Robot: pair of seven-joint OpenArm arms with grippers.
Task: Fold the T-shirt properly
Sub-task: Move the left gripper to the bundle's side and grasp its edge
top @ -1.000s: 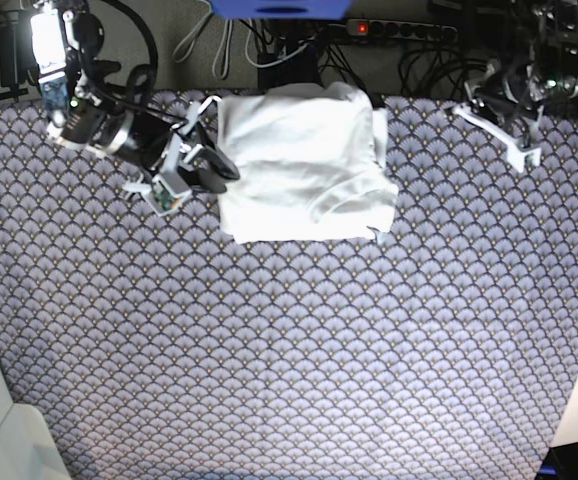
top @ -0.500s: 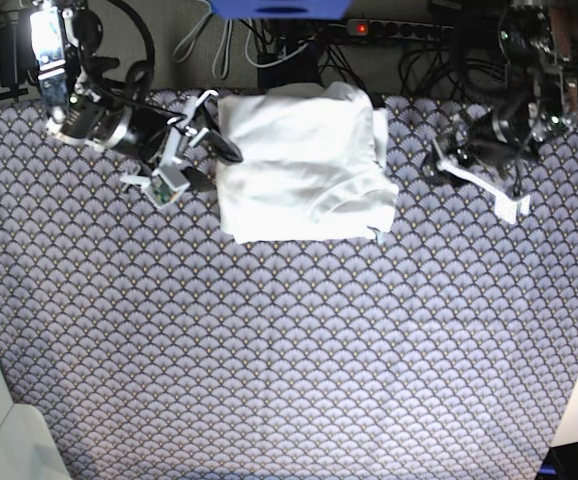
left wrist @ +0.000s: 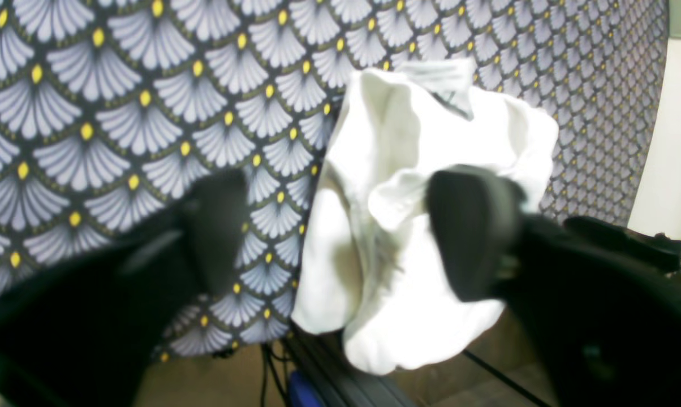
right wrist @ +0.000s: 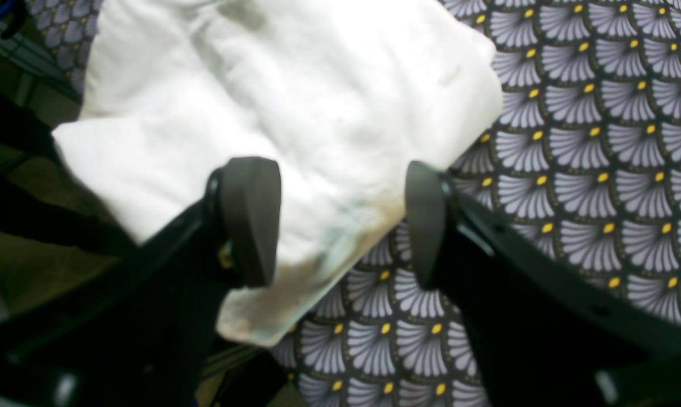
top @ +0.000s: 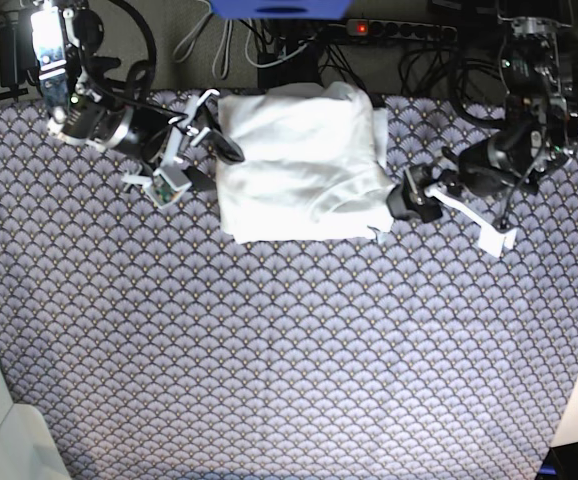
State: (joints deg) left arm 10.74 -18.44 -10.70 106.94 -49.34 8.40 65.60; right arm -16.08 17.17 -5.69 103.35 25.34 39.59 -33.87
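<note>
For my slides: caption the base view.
Folded white T-shirt on a fan-patterned table cover, with the open right gripper and open left gripper at its two sides.

Folded T-shirt fills the tabletop's far middle, with the right gripper just beside one edge and the left gripper beside the other. Near half of tabletop is free. Cables and power strip crowd behind the far edge.

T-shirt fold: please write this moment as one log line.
T-shirt: folded on patterned cloth | left gripper: open, at its edge | right gripper: open, at its edge
</note>
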